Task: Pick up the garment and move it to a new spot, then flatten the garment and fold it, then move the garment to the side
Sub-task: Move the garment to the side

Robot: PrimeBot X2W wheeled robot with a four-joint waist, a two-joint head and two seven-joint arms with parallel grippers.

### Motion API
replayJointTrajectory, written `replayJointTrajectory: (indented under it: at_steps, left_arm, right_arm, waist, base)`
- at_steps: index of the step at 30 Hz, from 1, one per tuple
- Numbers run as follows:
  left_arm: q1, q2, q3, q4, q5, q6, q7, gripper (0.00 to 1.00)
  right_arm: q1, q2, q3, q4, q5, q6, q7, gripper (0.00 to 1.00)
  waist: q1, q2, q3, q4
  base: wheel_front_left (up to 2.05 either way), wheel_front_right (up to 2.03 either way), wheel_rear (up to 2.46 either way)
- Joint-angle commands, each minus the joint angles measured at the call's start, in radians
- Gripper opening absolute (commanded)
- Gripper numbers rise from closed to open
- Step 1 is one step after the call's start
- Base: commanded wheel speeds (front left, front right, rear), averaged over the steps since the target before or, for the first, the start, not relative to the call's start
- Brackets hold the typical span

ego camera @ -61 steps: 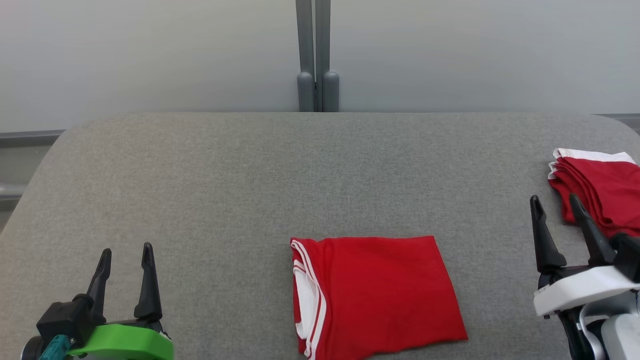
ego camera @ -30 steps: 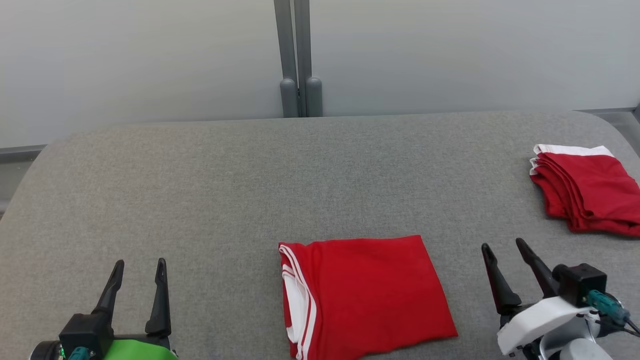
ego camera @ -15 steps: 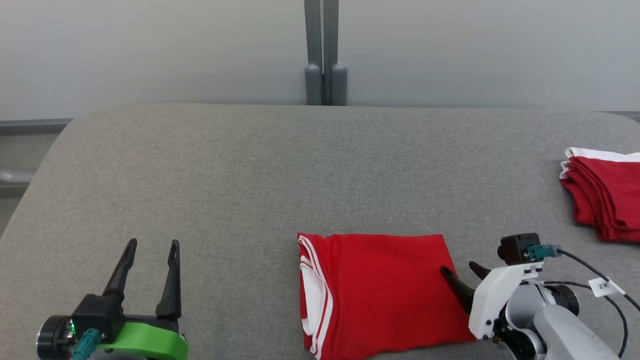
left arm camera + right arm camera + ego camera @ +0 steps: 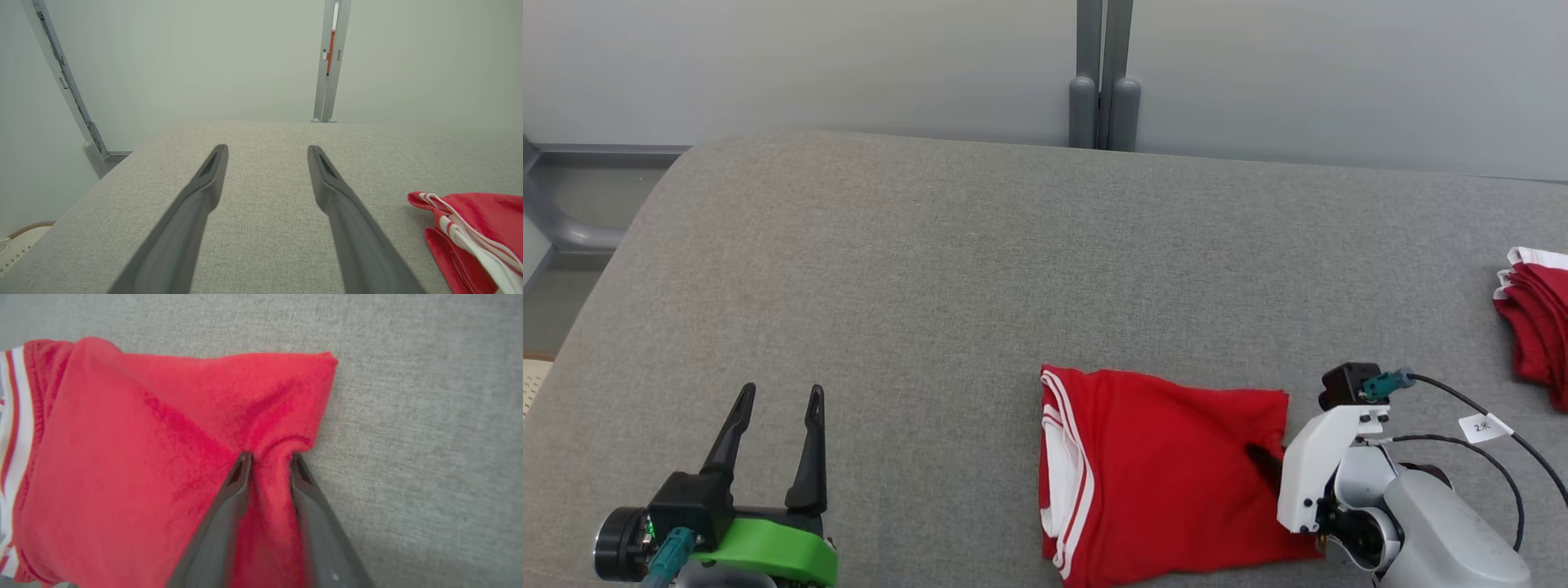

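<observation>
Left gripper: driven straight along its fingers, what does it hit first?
Likely bare table near its far edge, else the wall beyond; depth unclear. The garment lies right of the left gripper, off that line.

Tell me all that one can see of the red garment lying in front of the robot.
The garment is red, soft knit-looking cloth, folded into a rough rectangle that lies flat on the grey table. Its left edge shows white cloth and red-and-white striped trim. At its right edge the right tool pinches a raised ridge of cloth between its two fingers.
</observation>
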Motion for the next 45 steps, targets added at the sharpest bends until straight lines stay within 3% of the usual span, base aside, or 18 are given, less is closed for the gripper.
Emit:
replayJointTrajectory:
  at_steps: [1,6,18,28,39,45]
  left_arm:
    - [-0.008,-0.002,0.003,-0.001,0.007,-0.004,-0.003,1.0]
    - [-0.008,-0.004,-0.003,-0.009,0.008,-0.007,-0.003,1.0]
    - [-0.068,-0.018,-0.067,-0.04,-0.001,-0.014,-0.002,1.0]
    - [-0.139,0.025,-0.127,-0.048,-0.009,-0.016,-0.002,1.0]
    - [-0.209,0.087,-0.169,-0.051,-0.026,-0.016,-0.002,1.0]
    - [-0.264,0.135,-0.193,-0.056,-0.034,-0.016,0.0,1.0]
  right_arm:
    - [0.01,0.002,0.015,-0.005,0.008,0.001,-0.008,0.0]
    - [-0.026,-0.033,0.035,-0.054,0.019,0.0,-0.06,0.0]
    - [-0.195,-0.127,0.117,-0.128,0.004,0.0,-0.114,0.0]
    - [-0.278,-0.132,0.131,-0.148,0.02,0.0,-0.17,0.0]
    - [-0.429,-0.166,0.151,-0.15,0.053,0.0,-0.232,0.0]
    - [-0.559,-0.246,0.132,-0.094,0.084,0.0,-0.226,0.0]
  waist:
    - [0.0,0.0,-0.004,-0.008]
    - [0.0,0.0,-0.007,-0.059]
    - [0.0,0.0,0.051,-0.312]
    - [0.0,0.0,0.134,-0.455]
    - [0.0,0.0,0.264,-0.474]
    - [0.0,0.0,0.377,-0.448]
  base:
    - [0.0,0.0,0.0]
    - [0.0,0.0,0.0]
    - [0.0,0.0,0.0]
    - [0.0,0.0,0.0]
    - [0.0,0.0,0.0]
    - [0.0,0.0,0.0]
